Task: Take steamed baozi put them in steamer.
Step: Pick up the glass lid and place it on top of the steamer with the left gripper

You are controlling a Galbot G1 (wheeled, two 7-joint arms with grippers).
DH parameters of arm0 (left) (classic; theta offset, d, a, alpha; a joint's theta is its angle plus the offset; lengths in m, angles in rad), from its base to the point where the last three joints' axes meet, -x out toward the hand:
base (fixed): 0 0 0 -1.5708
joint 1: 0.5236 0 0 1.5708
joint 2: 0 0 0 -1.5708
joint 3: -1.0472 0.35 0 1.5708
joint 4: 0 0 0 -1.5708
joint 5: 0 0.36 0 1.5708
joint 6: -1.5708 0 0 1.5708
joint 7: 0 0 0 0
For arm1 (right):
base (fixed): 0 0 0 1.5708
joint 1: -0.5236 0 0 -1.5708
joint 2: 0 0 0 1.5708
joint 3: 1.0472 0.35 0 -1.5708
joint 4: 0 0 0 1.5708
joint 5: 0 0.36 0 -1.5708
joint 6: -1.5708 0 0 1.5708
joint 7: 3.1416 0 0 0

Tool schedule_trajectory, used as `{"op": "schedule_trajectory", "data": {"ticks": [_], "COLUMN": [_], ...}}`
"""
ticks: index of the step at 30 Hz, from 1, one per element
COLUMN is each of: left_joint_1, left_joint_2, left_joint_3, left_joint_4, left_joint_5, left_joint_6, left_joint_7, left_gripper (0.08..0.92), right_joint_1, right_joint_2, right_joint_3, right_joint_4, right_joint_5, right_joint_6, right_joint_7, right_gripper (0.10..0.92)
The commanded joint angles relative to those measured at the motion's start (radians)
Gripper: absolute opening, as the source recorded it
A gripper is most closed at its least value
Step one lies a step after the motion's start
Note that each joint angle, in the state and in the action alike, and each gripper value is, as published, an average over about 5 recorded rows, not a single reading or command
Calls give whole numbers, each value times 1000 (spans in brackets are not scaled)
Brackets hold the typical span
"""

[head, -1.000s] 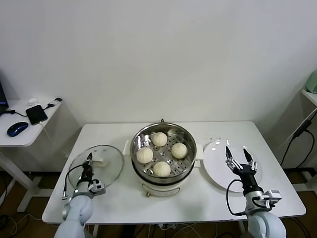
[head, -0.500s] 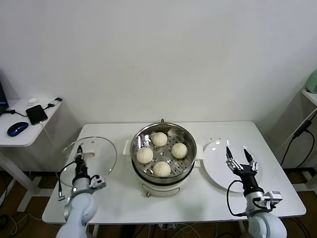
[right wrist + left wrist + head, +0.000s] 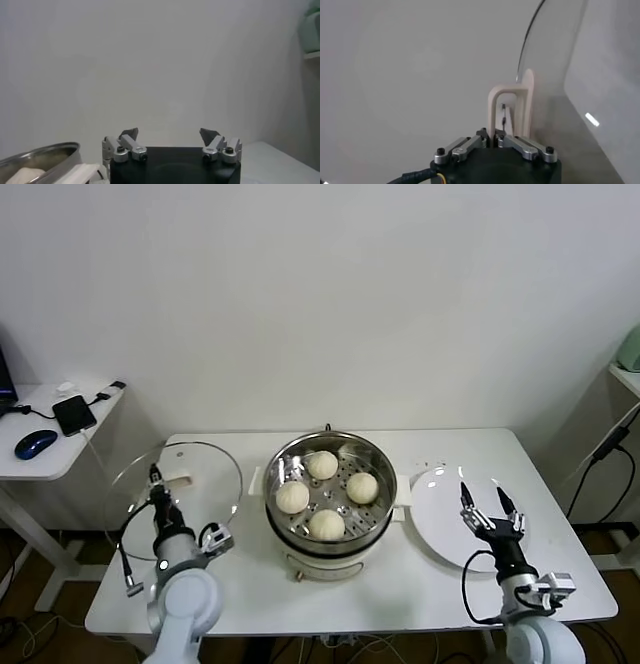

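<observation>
Head view: high, angled forward and down, taking in the whole bench (image 3: pixel 350 584) and back wall. Both wrist views sit low behind their own fingers, facing the wall close up. Right wrist and head views share the steamer (image 3: pixel 40 152) rim.

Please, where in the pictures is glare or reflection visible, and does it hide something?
Left wrist view: a small bright glint on the glass lid, hiding nothing; the left gripper clamps its handle. Head view: the steamer rim shines, yet all four baozi stay clear.
</observation>
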Motion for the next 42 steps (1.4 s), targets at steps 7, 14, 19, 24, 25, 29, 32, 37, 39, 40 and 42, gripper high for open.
{"op": "schedule_trajectory", "data": {"ticks": [7,14,19,24,25,29,32,37,39,40,42], "left_joint_1": [-35,-109,-167,-227,-236,-261,-276,-283,-278,-274,-269], "left_joint_2": [-115,-159,-159,-159,-159,-159,-159,-159,-159,-159,-159], "left_joint_3": [349,506,588,624,626,623,611,586,582,581,580], "left_joint_4": [-151,-39,33,89,96,125,144,178,185,187,189], "left_joint_5": [139,131,69,22,15,7,7,30,39,44,52], "left_joint_6": [79,93,110,124,126,132,133,133,133,133,133], "left_joint_7": [203,199,197,183,182,171,155,130,130,130,131], "left_gripper": [159,159,159,159,159,159,159,159,159,159,159], "right_joint_1": [-10,9,7,10,10,13,16,20,22,23,25], "right_joint_2": [20,76,73,58,55,48,49,49,49,49,50], "right_joint_3": [2,40,40,39,38,32,27,24,24,24,25], "right_joint_4": [-11,-21,-29,-43,-46,-53,-57,-60,-61,-61,-62], "right_joint_5": [-23,-78,-79,-79,-79,-79,-79,-80,-80,-80,-80], "right_joint_6": [-1,-25,-26,-26,-26,-25,-25,-26,-26,-26,-27], "right_joint_7": [-1,-39,-43,-45,-45,-46,-46,-46,-47,-47,-46], "right_gripper": [823,823,823,823,823,822,823,823,823,823,823]}}
